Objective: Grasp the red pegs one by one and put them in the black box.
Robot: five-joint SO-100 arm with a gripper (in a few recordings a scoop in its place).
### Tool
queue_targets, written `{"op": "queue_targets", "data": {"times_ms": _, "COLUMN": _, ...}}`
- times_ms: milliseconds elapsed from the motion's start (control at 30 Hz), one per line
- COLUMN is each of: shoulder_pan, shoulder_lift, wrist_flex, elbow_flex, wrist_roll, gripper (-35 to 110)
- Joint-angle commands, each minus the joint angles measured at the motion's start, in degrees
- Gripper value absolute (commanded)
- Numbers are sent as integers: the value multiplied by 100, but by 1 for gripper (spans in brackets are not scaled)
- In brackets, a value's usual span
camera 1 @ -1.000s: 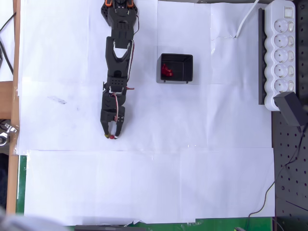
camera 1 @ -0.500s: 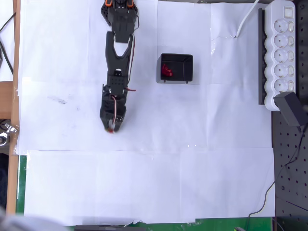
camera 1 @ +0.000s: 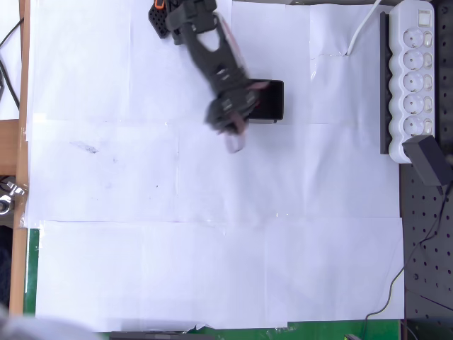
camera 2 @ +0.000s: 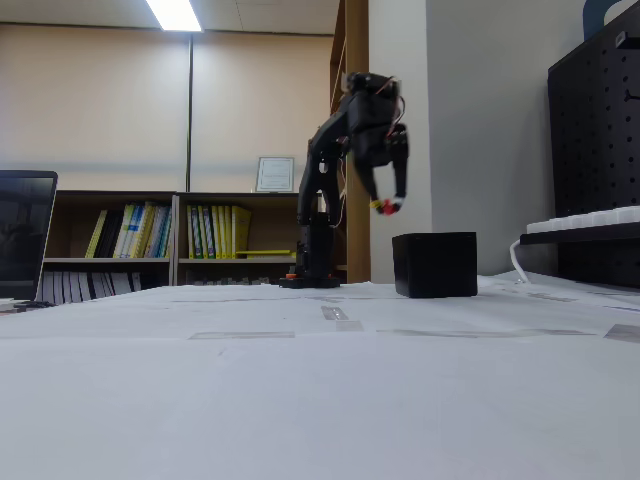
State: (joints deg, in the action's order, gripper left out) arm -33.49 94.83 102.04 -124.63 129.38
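A: Starting at the left of the overhead view, what's on the bench [camera 1: 106, 248]?

B: Bare white paper. Moving right, the arm slants from its base at the top down toward the black box [camera 1: 272, 100], blurred with motion.

A: And the gripper?

B: The gripper [camera 2: 387, 206] hangs raised in the fixed view, fingertips down, just left of the box and above its rim. It pinches a red peg [camera 2: 385, 207], a small red spot between the tips. In the overhead view the gripper [camera 1: 234, 139] is too blurred to show the peg.

A: How would you expect the peg to handle?

B: Light and stiff, I'd judge, and tiny enough to slip or roll if the pinch is off-centre. Across its middle looks the safest hold.

A: The arm's pose?

B: Upper links rise steeply from the base, the wrist bends over and points down.

A: Further right?

B: A white power strip [camera 1: 414, 78] lies along the edge, well apart from the box.
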Motion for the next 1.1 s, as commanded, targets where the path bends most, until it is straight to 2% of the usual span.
{"op": "queue_targets", "data": {"times_ms": 0, "shoulder_pan": -835, "shoulder_lift": -510, "wrist_flex": -123, "elbow_flex": -114, "wrist_roll": 167, "gripper": 0}}
{"op": "queue_targets", "data": {"times_ms": 267, "shoulder_pan": -1195, "shoulder_lift": -475, "wrist_flex": -1670, "elbow_flex": 2171, "wrist_roll": -132, "gripper": 0}}
{"op": "queue_targets", "data": {"times_ms": 433, "shoulder_pan": -1011, "shoulder_lift": -475, "wrist_flex": -2188, "elbow_flex": 2689, "wrist_roll": -325, "gripper": 0}}
{"op": "queue_targets", "data": {"times_ms": 733, "shoulder_pan": -729, "shoulder_lift": -650, "wrist_flex": -1626, "elbow_flex": 2276, "wrist_roll": -343, "gripper": 19}}
{"op": "queue_targets", "data": {"times_ms": 900, "shoulder_pan": -606, "shoulder_lift": -1266, "wrist_flex": -888, "elbow_flex": 1661, "wrist_roll": -299, "gripper": 19}}
{"op": "queue_targets", "data": {"times_ms": 1067, "shoulder_pan": 185, "shoulder_lift": -2487, "wrist_flex": -527, "elbow_flex": 1213, "wrist_roll": -527, "gripper": 19}}
